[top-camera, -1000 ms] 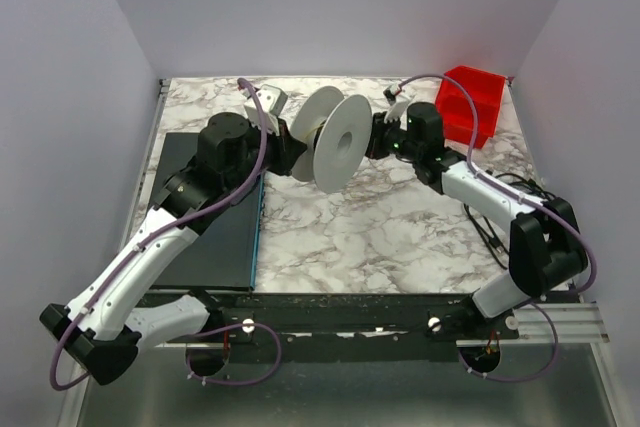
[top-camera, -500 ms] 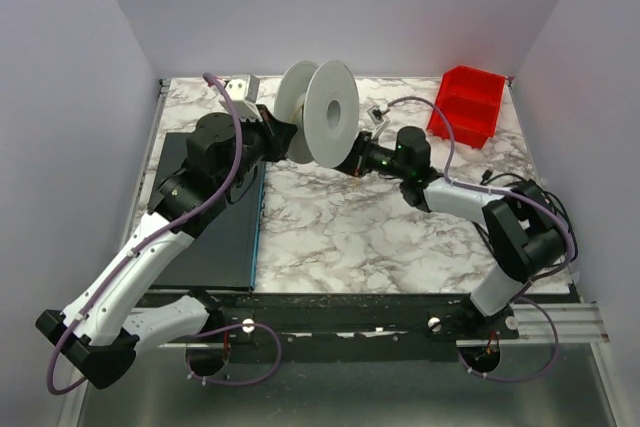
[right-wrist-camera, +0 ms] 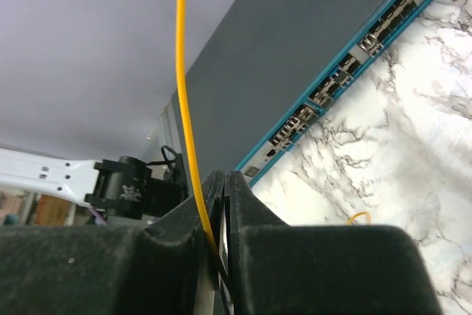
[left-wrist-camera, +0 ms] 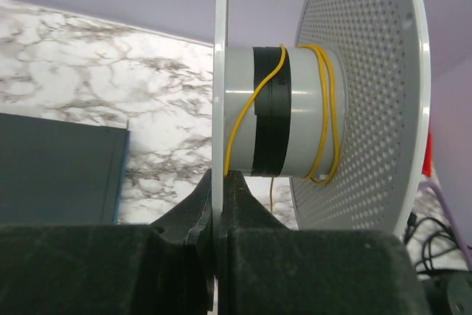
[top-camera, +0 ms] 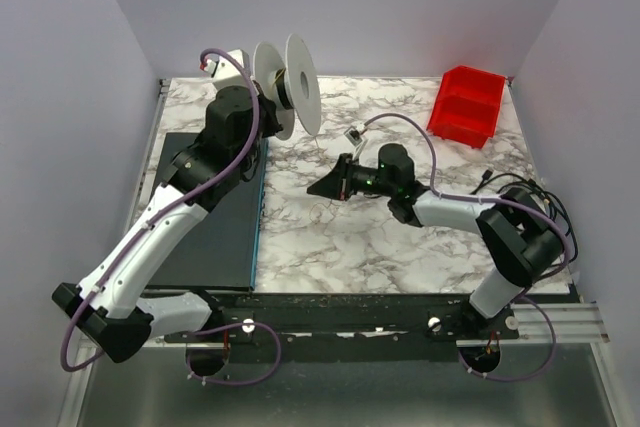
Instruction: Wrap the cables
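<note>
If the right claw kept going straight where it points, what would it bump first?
Probably the dark box with the blue edge: the right claw aims at its side, though depth is unclear.

A white marble-patterned tabletop [top-camera: 400, 247] carries a red plastic two-compartment bin [top-camera: 465, 107] at 1 o'clock. At 9 o'clock lies a flat dark grey box [top-camera: 222, 247], its teal front edge lined with ports [right-wrist-camera: 324, 94]. A white perforated plastic spool [top-camera: 302, 87] stands raised at 11 o'clock. Thick black cords [top-camera: 540, 190] lie at 3 o'clock, by the table's edge.

One spool [top-camera: 303, 87], one cable [right-wrist-camera: 181, 71] — one red bin [top-camera: 466, 107].
</note>
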`<action>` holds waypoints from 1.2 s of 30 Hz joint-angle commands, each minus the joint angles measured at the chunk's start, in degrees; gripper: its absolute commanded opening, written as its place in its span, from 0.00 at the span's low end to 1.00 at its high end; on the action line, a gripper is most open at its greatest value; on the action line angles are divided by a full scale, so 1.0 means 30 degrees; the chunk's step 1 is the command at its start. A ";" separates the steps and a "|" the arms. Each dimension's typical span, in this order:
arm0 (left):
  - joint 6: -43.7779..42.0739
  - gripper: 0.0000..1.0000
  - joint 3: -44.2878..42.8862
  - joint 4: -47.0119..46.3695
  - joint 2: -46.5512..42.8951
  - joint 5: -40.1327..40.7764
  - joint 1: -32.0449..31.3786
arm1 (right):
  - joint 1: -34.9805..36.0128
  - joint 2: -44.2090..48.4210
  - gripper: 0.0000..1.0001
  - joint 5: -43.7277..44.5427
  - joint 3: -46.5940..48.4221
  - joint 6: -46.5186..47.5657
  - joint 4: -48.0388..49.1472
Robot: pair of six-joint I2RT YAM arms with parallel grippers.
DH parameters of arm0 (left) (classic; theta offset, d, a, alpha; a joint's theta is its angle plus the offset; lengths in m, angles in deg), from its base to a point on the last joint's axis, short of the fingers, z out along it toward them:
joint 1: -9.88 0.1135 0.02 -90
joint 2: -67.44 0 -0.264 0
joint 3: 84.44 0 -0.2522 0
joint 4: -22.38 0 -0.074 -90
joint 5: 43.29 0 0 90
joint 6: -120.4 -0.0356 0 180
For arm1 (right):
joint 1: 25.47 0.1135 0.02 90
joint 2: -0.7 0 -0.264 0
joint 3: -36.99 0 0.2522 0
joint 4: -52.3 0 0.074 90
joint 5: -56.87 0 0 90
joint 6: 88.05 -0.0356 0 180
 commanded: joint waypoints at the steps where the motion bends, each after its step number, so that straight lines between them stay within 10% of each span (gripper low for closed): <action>1: 0.0169 0.00 -0.1012 0.0051 0.0791 0.3435 0.0159 | 0.0695 0.1363 0.10 0.1597 0.0055 0.1817 -0.2978; 17: -0.2495 0.00 -0.1819 0.0803 0.4929 0.3684 0.0345 | 0.2421 0.4935 0.01 1.1730 0.6758 0.9481 -1.7358; 36: -0.9380 0.00 0.1639 0.0020 0.2484 -0.1935 -0.1132 | 0.2235 0.3376 0.03 1.8616 1.2738 1.4063 -1.9330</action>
